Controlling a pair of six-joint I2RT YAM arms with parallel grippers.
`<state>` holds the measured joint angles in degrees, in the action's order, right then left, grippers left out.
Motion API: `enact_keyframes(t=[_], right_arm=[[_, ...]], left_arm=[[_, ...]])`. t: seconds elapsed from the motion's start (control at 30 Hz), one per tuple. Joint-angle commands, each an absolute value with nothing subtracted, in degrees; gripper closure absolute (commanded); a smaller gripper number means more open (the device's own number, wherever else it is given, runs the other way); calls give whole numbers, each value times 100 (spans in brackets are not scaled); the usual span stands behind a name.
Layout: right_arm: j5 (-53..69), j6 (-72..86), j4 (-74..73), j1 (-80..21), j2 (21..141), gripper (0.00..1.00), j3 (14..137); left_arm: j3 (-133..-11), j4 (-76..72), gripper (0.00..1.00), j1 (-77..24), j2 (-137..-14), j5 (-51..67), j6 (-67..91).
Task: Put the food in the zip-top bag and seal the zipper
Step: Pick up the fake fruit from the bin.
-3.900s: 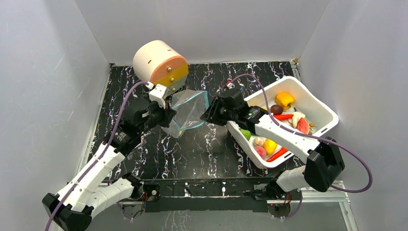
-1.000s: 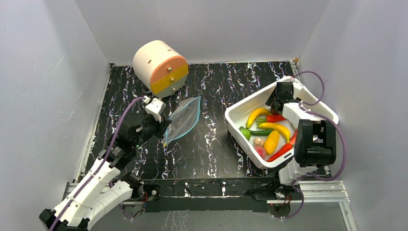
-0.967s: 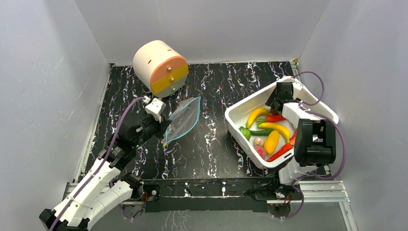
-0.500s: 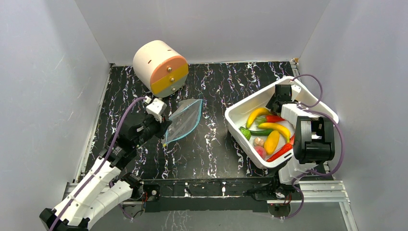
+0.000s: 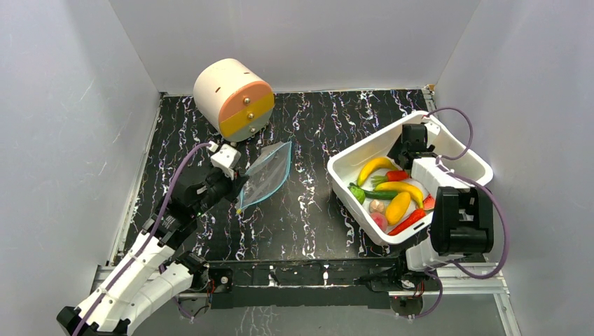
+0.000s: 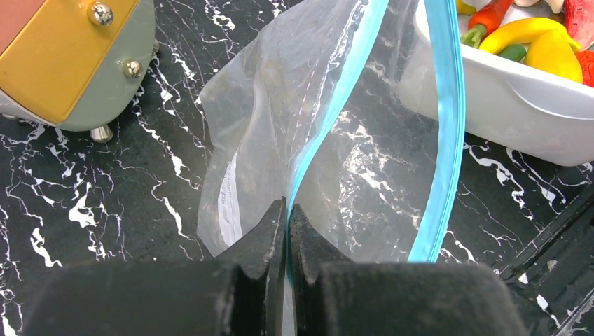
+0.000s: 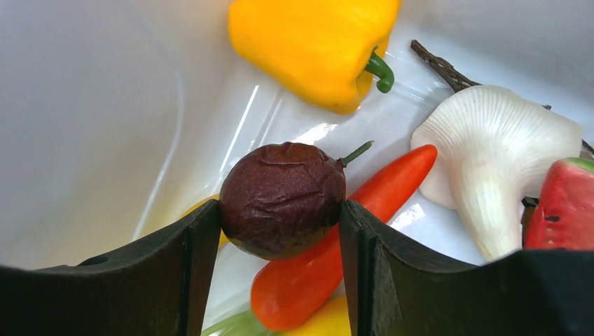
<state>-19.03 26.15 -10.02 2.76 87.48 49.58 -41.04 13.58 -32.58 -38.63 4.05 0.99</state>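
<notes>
The clear zip-top bag [image 5: 267, 173] hangs open from my left gripper [image 5: 235, 183], which is shut on one side of its teal-blue zipper [image 6: 329, 119]. The other zipper side [image 6: 448, 126] hangs free, so the mouth gapes. My right gripper [image 7: 280, 210] is inside the white tub [image 5: 350, 157], its jaws closed on a wrinkled dark brown round fruit [image 7: 281, 197], held just above a red chili [image 7: 336, 245]. A yellow bell pepper [image 7: 315, 42], a white mushroom piece [image 7: 490, 154] and a red piece [image 7: 567, 210] lie around it. Bananas [image 5: 375, 168] and a cucumber [image 5: 378, 194] lie in the tub.
A cream cylinder box with orange, yellow and grey drawer fronts [image 5: 235, 94] stands at the back left, close behind the bag. The tub takes up the right side of the black marbled table [image 5: 301, 210]. Grey walls enclose three sides.
My right arm left the bag and went into the tub, where its jaws closed on the brown fruit. In the last second it shifted slightly. The left gripper lowered the bag a little and keeps holding it.
</notes>
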Motion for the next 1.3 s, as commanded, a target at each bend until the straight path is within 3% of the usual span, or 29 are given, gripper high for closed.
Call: enact_keyframes(t=[0.0,0.47,0.7,0.93,1.27], right_arm=[[-1736,2518,-1055,177,8095,53,5028],[-1414,2386,-2211,-352,6106,57,5396],[-949,2496,-2516,-783,5786,60,5862],[-204,3136,-2378,-1670,5695,60,6091],[-472,4028,-1595,-3741,5916,59,6128]], left_arm=[[-4061,1263,100,-3231,-3735,295,-41],[-3994,1222,100,-3233,-3682,214,-130],[-3992,1224,100,-3230,-3867,260,-166],[-4094,1354,100,-3233,-4173,325,-128],[-4102,1390,100,-3231,-4237,325,-121]])
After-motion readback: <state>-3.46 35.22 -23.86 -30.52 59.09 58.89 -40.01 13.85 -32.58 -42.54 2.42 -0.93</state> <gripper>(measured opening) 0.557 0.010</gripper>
